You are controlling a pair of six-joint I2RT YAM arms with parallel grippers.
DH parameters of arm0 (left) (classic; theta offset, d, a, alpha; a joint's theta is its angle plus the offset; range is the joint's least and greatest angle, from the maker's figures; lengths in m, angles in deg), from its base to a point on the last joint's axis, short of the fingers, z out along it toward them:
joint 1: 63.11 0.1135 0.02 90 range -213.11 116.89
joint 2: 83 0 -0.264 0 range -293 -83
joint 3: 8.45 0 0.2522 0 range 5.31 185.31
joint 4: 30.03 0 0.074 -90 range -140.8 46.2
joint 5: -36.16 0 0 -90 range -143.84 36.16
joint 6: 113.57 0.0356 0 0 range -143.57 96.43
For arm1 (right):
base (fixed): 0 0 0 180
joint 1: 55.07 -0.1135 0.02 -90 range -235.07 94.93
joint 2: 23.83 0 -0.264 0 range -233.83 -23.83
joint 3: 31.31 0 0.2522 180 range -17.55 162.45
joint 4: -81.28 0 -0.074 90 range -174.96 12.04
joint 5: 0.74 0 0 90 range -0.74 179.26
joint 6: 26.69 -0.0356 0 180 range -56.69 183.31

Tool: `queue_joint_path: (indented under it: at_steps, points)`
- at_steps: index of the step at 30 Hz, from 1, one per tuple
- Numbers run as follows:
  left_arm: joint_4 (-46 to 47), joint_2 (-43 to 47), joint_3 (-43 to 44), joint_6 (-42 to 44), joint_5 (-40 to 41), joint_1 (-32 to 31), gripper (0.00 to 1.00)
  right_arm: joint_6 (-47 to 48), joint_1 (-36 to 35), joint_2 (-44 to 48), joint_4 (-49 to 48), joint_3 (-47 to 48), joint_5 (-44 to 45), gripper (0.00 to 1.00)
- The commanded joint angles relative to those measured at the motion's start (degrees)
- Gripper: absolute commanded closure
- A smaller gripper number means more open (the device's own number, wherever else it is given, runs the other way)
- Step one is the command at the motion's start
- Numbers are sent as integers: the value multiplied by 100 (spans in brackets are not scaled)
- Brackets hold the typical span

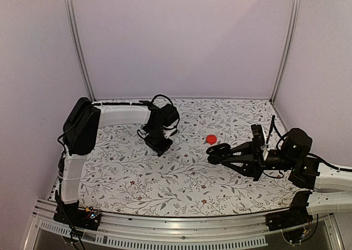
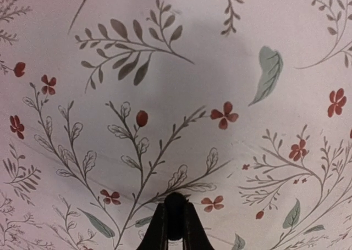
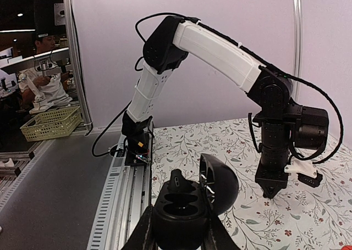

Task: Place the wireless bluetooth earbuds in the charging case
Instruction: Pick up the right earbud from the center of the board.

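Note:
The charging case, a glossy black oval, is pinched between the fingers of my right gripper with its lid swung open. One earbud sits in the far slot and the near slot is empty. In the top view the case hangs at mid-table in the right gripper. My left gripper is shut on a second tiny black earbud just above the floral cloth. It points straight down, well to the left of the case.
A flat red disc lies on the cloth just behind the case. The left arm arches over the table's left half. The floral cloth is bounded by a rail in front and plain walls behind.

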Motion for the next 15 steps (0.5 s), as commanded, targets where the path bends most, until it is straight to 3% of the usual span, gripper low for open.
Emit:
queue_joint_path:
  at_steps: [1,9,15]
  points:
    - [-185,185,-116,-27,161,72,100,28,29,41,1,54,-12,100]
    - [-137,517,-203,125,299,144,100,36,27,42,-6,51,-21,100]
    - [803,2295,-912,1151,-312,158,100,70,25,60,-40,63,-145,100]
